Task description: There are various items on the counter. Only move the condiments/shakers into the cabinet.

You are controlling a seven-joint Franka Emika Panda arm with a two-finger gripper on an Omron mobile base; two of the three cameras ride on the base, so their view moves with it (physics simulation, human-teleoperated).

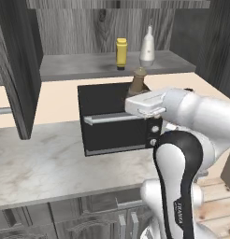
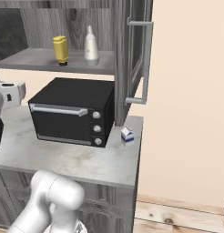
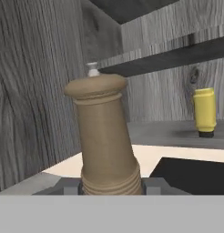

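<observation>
Closest thing in the hand view is the brown wooden shaker, and the gripper has its 2 jaws clamped on the ribbed base of it, 1 finger showing on each side. The shaker leans a little in the hold, knob end up, with a small white tip poking out just behind its cap.

From the left base view you can see the shaker's top sticking up above the white hand, held over the black toaster oven, above the level of the shelf edge. The oven sits on the light marble counter, towards the back.

In the right base view there's a small blue-and-white box on the counter just right of the oven, near the bottom of the open cabinet door.

Further back, the cabinet's grey shelf carries 2 of the condiments: the yellow squeeze bottle and the white narrow-necked bottle, standing upright near each other, yellow on the left. The yellow one also shows up past the shaker in the hand view, sitting on the shelf.
</observation>
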